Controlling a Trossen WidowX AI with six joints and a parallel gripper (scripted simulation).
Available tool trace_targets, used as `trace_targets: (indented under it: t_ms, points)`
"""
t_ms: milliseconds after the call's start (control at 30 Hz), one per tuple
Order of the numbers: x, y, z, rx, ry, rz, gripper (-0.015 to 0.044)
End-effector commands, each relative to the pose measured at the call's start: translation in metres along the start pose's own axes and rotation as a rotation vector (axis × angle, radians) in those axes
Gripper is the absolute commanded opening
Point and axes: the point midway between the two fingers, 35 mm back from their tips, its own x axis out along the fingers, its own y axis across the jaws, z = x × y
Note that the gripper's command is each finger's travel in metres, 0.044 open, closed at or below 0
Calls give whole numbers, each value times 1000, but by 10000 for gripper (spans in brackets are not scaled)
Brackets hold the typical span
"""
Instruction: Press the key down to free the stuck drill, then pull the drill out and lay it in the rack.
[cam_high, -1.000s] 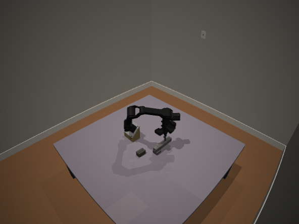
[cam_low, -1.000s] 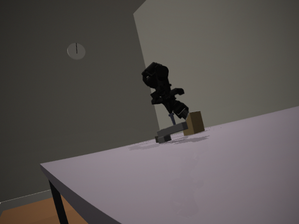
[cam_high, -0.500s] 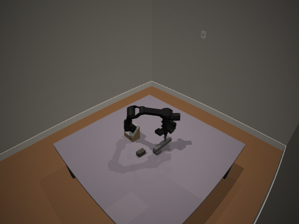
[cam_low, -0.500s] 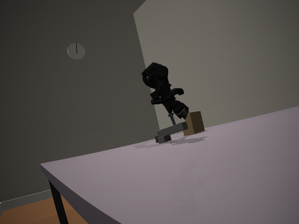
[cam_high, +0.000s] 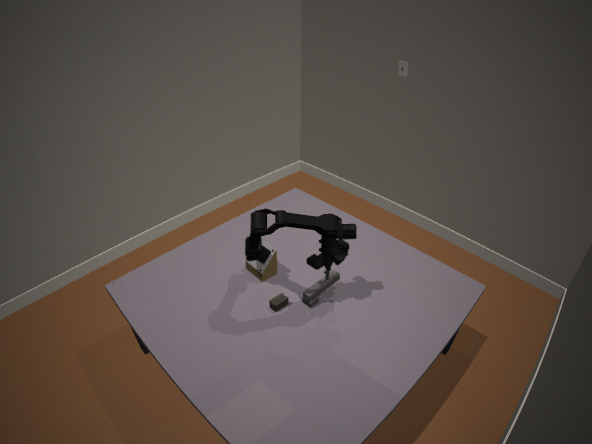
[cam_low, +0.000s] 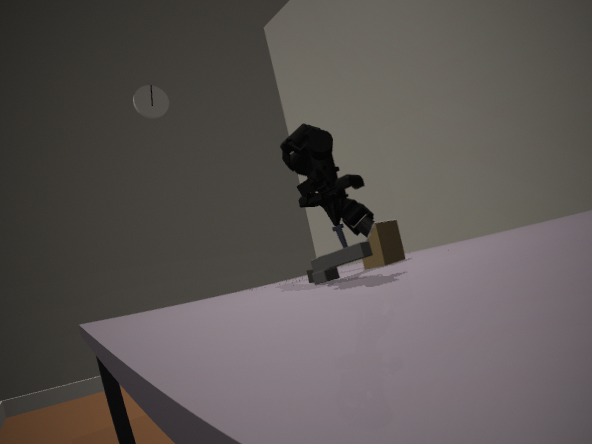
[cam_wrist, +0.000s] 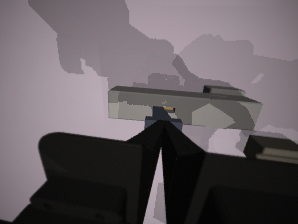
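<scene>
A long grey block (cam_high: 314, 293) (cam_low: 334, 258) (cam_wrist: 210, 107) lies on the table. A thin blue upright pin (cam_low: 341, 237) (cam_wrist: 159, 116) stands out of its top, with a small yellow piece (cam_wrist: 170, 108) just beyond it. I cannot tell which of the two is the key and which the drill. My gripper (cam_high: 327, 268) (cam_low: 335, 223) (cam_wrist: 163, 125) is shut and empty. It points down, with its tips right at the top of the blue pin. A small dark rack block (cam_high: 279, 301) (cam_wrist: 271, 145) lies beside the long block.
The arm's tan base block (cam_high: 266, 267) (cam_low: 386, 243) stands apart from the long block. The purple table (cam_high: 380, 320) (cam_low: 450, 325) stretches out on all sides. A short dark piece (cam_wrist: 223, 90) shows behind the long block.
</scene>
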Motion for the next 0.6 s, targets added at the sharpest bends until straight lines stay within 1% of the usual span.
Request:
trace_targets:
  t_ms: [0,567]
  points:
    - [12,0,-5,-5,28,-7,0]
    - [17,-1,-8,-5,28,-7,0]
